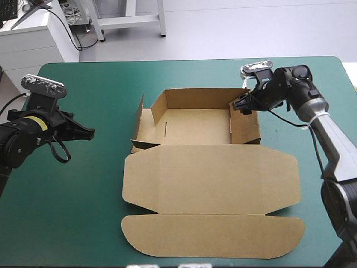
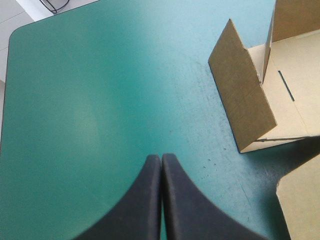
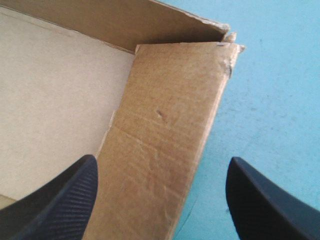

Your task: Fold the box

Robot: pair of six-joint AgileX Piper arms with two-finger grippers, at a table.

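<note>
One brown box (image 1: 206,178) of matt board lies mid-table, walls raised at its far part, its round-cornered lid flat. Its far right corner is partly hidden by the right gripper (image 1: 244,106), spread astride the right wall. The left gripper (image 2: 161,157), clenched, hovers over the bare teal-green cover (image 2: 90,100) beside the box

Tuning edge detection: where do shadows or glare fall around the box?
High view: even light, dark shadows in the notches at the box's left side and beside the lid. Left wrist view: dark shadow beside its side flap, pale sheen on the teal-green cover. Right wrist view: adjoining wall shaded.
</note>
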